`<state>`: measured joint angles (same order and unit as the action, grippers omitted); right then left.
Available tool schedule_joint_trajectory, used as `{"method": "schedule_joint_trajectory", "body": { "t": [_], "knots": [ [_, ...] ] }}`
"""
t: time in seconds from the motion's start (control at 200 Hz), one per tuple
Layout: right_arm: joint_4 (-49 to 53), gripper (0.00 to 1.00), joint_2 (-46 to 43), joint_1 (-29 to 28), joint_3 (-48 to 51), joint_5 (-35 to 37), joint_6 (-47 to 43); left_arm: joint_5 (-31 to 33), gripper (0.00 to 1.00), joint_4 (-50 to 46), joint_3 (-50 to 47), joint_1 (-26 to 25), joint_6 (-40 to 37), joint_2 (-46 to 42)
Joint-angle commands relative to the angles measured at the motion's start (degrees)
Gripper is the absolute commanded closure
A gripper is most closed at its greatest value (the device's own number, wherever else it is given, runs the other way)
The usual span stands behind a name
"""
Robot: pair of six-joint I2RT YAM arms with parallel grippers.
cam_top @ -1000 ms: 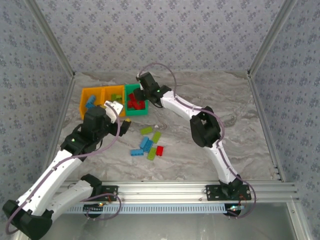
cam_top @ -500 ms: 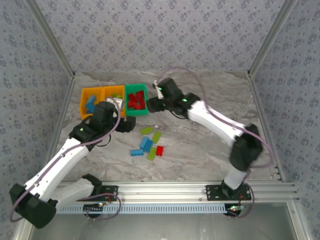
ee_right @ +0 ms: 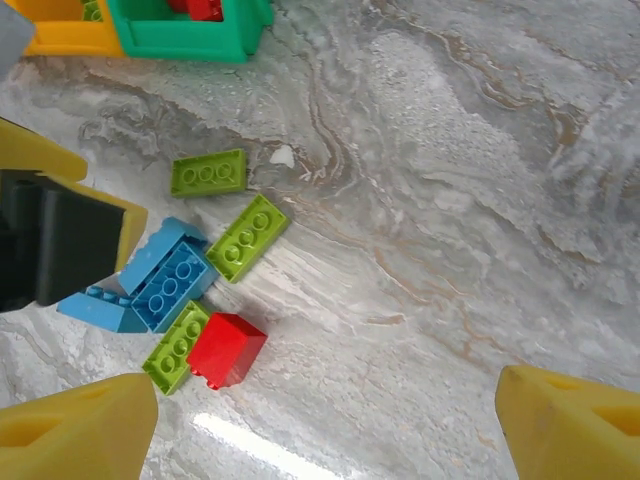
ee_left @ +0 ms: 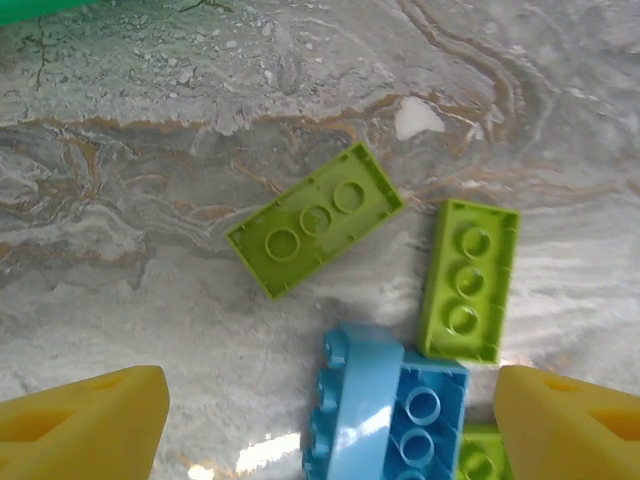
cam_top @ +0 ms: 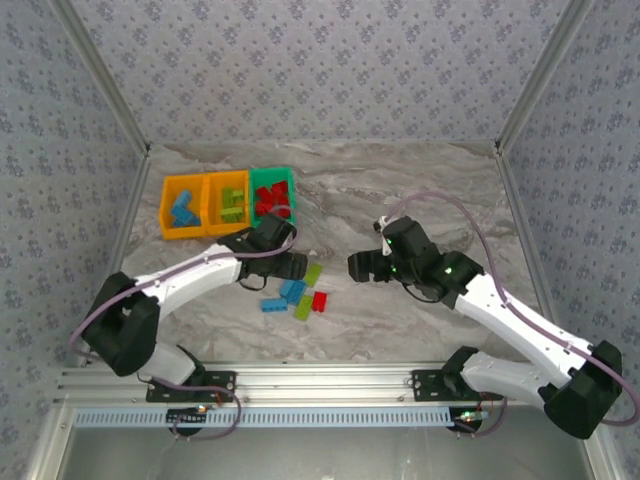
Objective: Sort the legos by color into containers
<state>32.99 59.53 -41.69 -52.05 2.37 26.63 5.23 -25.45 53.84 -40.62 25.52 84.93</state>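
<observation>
Three containers stand in a row at the back left: an orange bin (cam_top: 166, 208) with blue legos, an orange bin (cam_top: 228, 177) with lime legos, and a green bin (cam_top: 272, 172) with red legos. Loose legos lie in a cluster mid-table: lime bricks (ee_left: 315, 217) (ee_left: 468, 278), three blue bricks (ee_left: 390, 405) and one red brick (ee_right: 226, 349). My left gripper (ee_left: 330, 420) hovers open over the back lime brick, holding nothing. To the right of the cluster, my right gripper (ee_right: 325, 430) is open and empty above bare table.
The green bin's corner (ee_right: 190, 40) sits at the upper left of the right wrist view. The left gripper's fingers (ee_right: 60, 240) reach in beside the blue bricks. Marbled table stretches right of the cluster. Patterned walls close in the back and sides.
My right arm pulled back from the green bin to mid-table and its jaws opened wide. My left arm swung from the orange bins down over the loose bricks.
</observation>
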Motion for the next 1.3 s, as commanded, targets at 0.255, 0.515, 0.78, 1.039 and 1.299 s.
{"method": "schedule_joint_trajectory", "body": {
  "t": [0.255, 0.515, 0.78, 1.039, 1.299],
  "knots": [
    [2.87, 0.09, -2.79, -0.16, 0.44, 0.89, 3.76, 1.05, 0.01, 7.55, 3.95, 0.50, 3.65, 11.99],
    [2.89, 0.07, -3.45, -0.12, 0.31, 0.96, 4.04, 5.79, 0.02, 10.04, 3.52, 0.54, 7.23, 16.28],
    [1.86, 0.06, -0.62, -0.14, -0.93, -0.93, 3.95, 7.44, 0.19, 12.53, 1.88, 1.29, 7.81, 17.89],
    [1.72, 0.06, -0.38, -0.72, -0.59, -0.97, 4.91, 6.98, 0.30, 12.75, 1.70, 2.38, 7.31, 16.66],
    [-0.31, 0.05, -0.30, -1.06, -0.94, -2.05, 5.79, 10.26, 0.33, 10.29, 2.49, 3.93, 5.32, 7.53]
  ]
}}
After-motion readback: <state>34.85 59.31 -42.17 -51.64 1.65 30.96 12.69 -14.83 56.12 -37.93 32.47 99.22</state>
